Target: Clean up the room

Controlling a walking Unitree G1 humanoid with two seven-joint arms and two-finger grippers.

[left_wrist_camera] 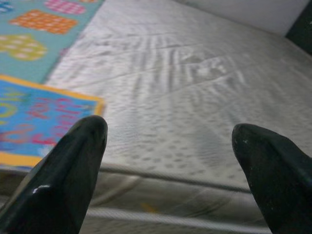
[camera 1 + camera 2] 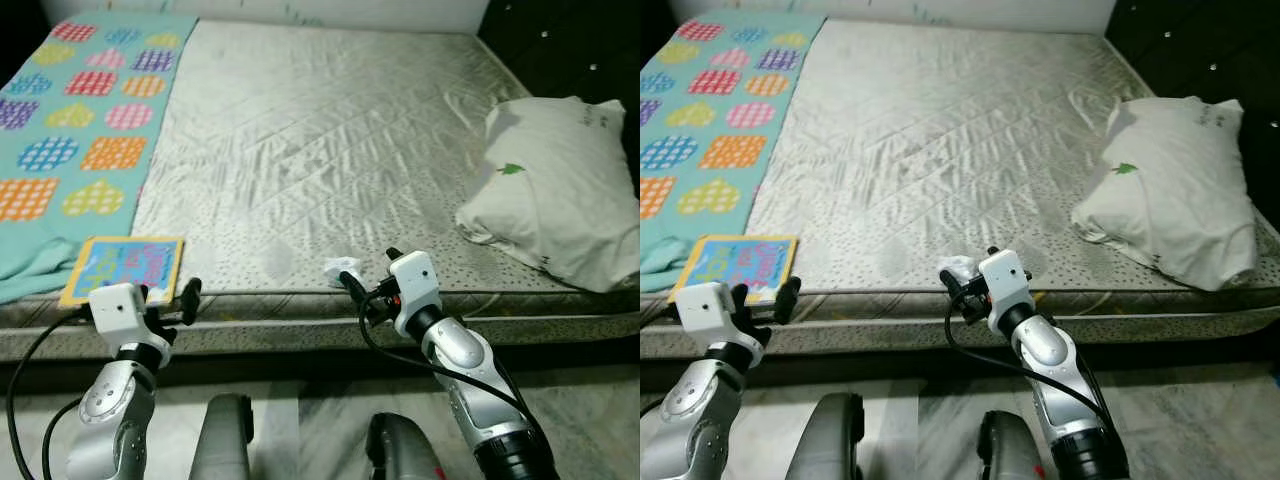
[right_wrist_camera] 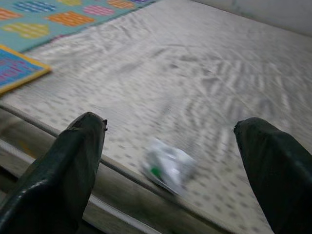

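Ahead of the robot, both silver arms are raised toward the near edge of a bed [image 2: 330, 140]. The right gripper [image 2: 368, 281] reaches up and forward from the lower right, its white wrist block tilted and its jaws spread wide on either side of a small crumpled white wrapper [image 2: 343, 267]. In the right wrist view that wrapper [image 3: 168, 167] lies on the mattress right at its front edge, between the two black fingers [image 3: 73, 165] but not touching either; it looks blurred, with a green mark on it that cannot be read. The left gripper [image 2: 170, 297] is held up at the lower left, wrist block level, jaws also wide apart and holding nothing, just below the bed's edge and near a children's book [image 2: 122, 268].

The mattress is bare, grey and quilted, with a dotted band along the front. A teal blanket [image 2: 80, 110] patterned with coloured checked hearts covers the bed's left side, and the book, with a yellow border and a blue cover, lies flat on the mattress beside the blanket's front corner. Its cover lettering is too small and blurred to read. A white pillow [image 2: 555, 195] with a small green print rests on the right side. Pale marbled floor [image 2: 590, 420] shows below the bed.
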